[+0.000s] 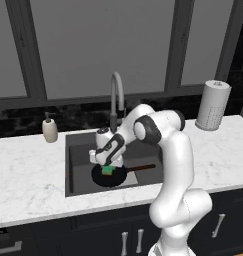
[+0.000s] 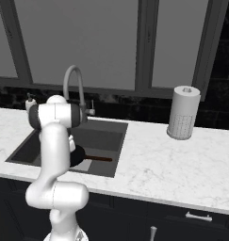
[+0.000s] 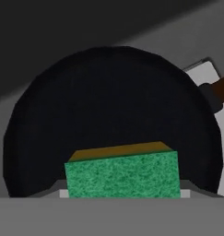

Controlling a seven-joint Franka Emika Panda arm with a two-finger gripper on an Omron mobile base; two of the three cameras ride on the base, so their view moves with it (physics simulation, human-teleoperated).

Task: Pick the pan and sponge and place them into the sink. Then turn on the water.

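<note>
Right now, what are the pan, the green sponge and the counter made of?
The pan looks like dark metal with a matte black coating, and its handle looks like brown wood. The sponge looks like foam: a speckled, rough green scrub face over a yellow layer. The counter looks like polished white marble with grey veins.

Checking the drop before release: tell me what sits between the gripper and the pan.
The sponge, just under the gripper and above the pan in the sink. The hand view shows its green face before the black pan.
</note>
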